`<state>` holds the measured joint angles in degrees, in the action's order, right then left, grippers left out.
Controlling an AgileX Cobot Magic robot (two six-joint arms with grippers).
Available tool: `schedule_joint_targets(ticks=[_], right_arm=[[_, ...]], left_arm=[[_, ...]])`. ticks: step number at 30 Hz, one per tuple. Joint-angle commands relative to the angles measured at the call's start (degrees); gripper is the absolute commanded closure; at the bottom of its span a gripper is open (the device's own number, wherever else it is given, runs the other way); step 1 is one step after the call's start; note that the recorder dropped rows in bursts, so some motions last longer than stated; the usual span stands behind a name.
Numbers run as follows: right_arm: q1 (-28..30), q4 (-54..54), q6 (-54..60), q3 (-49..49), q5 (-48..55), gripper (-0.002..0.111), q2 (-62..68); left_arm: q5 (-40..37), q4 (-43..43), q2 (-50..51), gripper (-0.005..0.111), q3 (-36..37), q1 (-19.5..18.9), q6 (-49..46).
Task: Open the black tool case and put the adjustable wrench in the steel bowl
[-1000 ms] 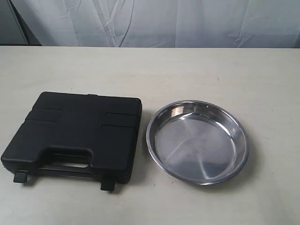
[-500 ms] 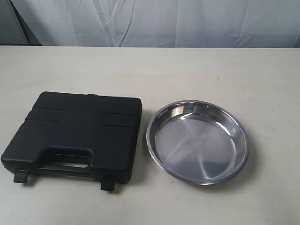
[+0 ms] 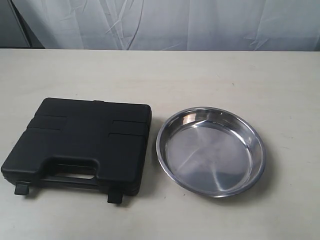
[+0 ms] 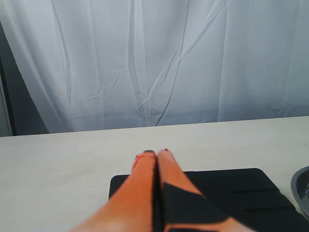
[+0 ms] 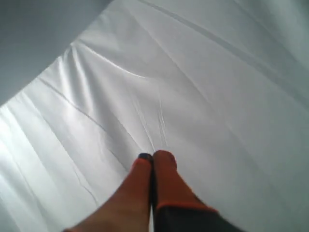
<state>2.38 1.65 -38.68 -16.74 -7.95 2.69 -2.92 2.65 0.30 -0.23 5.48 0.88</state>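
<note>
The black tool case (image 3: 80,147) lies closed on the table at the left, its cut-out handle and two clip latches toward the front edge. Beside it on the right stands the steel bowl (image 3: 210,151), with nothing in it. The adjustable wrench is hidden. Neither arm appears in the exterior view. My left gripper (image 4: 157,153) is shut with nothing held; it hangs above the case (image 4: 241,193), and the bowl's rim (image 4: 301,186) shows at that view's edge. My right gripper (image 5: 153,156) is shut, empty, and faces only the white curtain.
A pale table (image 3: 200,80) carries both objects. A white curtain (image 3: 175,25) hangs behind the table's far edge. A dark gap (image 4: 14,106) shows beside the curtain in the left wrist view.
</note>
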Motion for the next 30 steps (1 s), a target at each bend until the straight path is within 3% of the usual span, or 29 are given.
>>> schedule_joint_targets(ticks=[1, 3, 5, 7, 8, 10, 11, 13, 15, 26, 30], right_arm=[[-0.80, -27.58, -5.95, -13.87, 3.22, 0.109, 16.17], [-5.32, -36.66, -6.05, -20.39, 2.93, 0.109, 28.74], [-13.43, -43.10, -6.05, -26.78, 4.17, 0.109, 41.08], [-27.68, -50.48, -4.44, -36.36, 14.37, 0.109, 57.54], [-31.48, -51.14, -1.24, -39.68, 20.50, 0.109, 62.43], [-41.56, -41.81, 12.46, -48.37, 38.04, 0.109, 73.13], [-44.81, -30.41, 27.32, -54.31, 47.18, 0.109, 78.87], [-47.52, -3.35, 54.14, -62.46, 58.03, 0.109, 88.29], [-48.45, 18.46, 71.16, -67.85, 65.94, 0.109, 95.34], [-57.83, 17.29, 70.88, -78.09, 65.03, 0.109, 113.43], [-62.74, 11.49, 69.94, -81.74, 65.64, 0.109, 117.93]], left_arm=[[-0.05, -0.43, -0.30, 0.107, 0.23, 0.38, 0.05], [-0.05, -0.43, -0.30, 0.107, 0.23, 0.38, 0.05], [-0.05, -0.43, -0.30, 0.107, 0.23, 0.38, 0.05], [-0.05, -0.43, -0.30, 0.107, 0.23, 0.38, 0.05], [-0.05, -0.43, -0.30, 0.107, 0.23, 0.38, 0.05], [-0.05, -0.43, -0.30, 0.107, 0.23, 0.38, 0.05], [-0.05, -0.43, -0.30, 0.107, 0.23, 0.38, 0.05], [-0.05, -0.43, -0.30, 0.107, 0.23, 0.38, 0.05], [-0.05, -0.43, -0.30, 0.107, 0.23, 0.38, 0.05], [-0.05, -0.43, -0.30, 0.107, 0.23, 0.38, 0.05], [-0.05, -0.43, -0.30, 0.107, 0.23, 0.38, 0.05]])
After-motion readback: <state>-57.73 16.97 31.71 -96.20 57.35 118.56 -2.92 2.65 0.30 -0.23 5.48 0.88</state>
